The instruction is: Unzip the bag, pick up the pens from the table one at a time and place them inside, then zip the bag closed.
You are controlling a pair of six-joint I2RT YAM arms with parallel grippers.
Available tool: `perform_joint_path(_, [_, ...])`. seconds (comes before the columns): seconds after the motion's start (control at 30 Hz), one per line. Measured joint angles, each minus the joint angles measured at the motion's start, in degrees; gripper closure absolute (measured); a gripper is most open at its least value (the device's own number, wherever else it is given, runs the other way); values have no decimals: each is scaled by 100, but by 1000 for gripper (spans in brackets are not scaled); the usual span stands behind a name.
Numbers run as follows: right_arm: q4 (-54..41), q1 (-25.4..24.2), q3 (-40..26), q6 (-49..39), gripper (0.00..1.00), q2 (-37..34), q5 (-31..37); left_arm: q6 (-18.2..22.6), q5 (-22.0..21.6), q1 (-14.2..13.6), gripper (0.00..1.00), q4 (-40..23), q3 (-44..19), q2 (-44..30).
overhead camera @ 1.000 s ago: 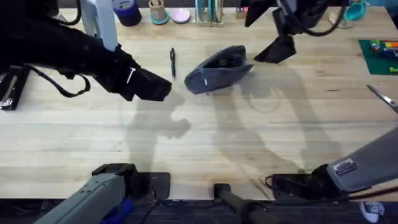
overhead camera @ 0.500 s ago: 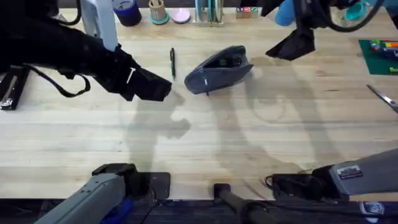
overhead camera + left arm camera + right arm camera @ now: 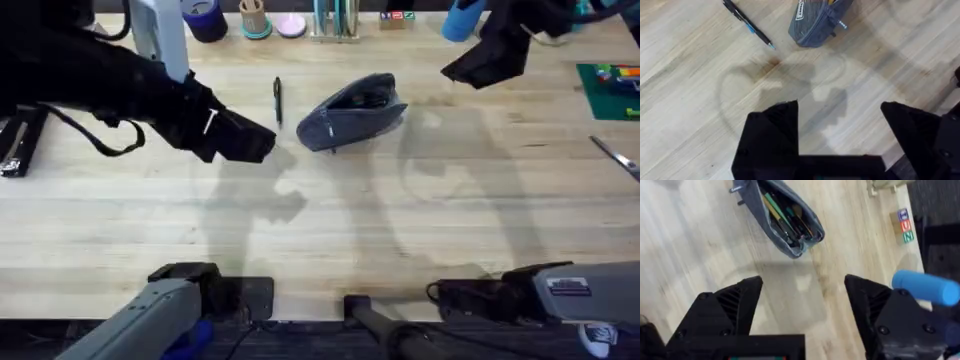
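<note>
The grey-blue bag (image 3: 352, 110) lies on the wooden table (image 3: 330, 220) at the middle back, its zipper open; several pens show inside it in the right wrist view (image 3: 785, 217). One thin black pen (image 3: 277, 100) rests on the table just left of the bag, seen with its blue-white mark in the left wrist view (image 3: 746, 22) beside the bag (image 3: 817, 22). My left gripper (image 3: 262, 143) hovers open, empty, a little left and in front of the pen. My right gripper (image 3: 462, 72) hangs open, empty, to the right of the bag near the back.
Along the back edge stand a dark blue cup (image 3: 205, 18), holders and lettered blocks (image 3: 904, 224). A blue cylinder (image 3: 925, 287) lies near the right gripper. A green mat (image 3: 610, 88) and silver scissors (image 3: 612, 155) sit at the far right.
My right gripper has swung to the right and back, away from the bag. The left arm, the bag and the pen have stayed put.
</note>
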State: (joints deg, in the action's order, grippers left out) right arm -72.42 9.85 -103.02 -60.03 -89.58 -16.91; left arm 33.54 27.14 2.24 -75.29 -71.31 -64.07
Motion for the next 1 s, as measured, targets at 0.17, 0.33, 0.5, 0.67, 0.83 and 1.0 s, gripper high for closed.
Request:
perform_joint_path(0.17, [-4, 0, 0, 771, 5, 285, 240, -339, -220, 0, 5, 9, 0, 0])
perform_joint_path(0.33, [-79, 0, 0, 1585, 5, 457, 415, -1227, -796, 0, 5, 77, 0, 0])
perform_joint_path(0.5, [-338, 0, 0, 2255, 5, 459, 496, -1792, -1134, 0, 5, 138, 0, 0])
perform_joint_path(0.67, [-595, 0, 0, 2864, 5, 459, 516, -1970, -1222, 0, 5, 261, 0, 0])
perform_joint_path(0.83, [-700, 0, 0, 3176, 6, 459, 516, -2034, -1171, 0, 5, 624, 0, 0])
perform_joint_path(1.0, [-737, 0, 0, 3284, 5, 459, 516, -2053, -1084, 0, 6, 979, 0, 2])
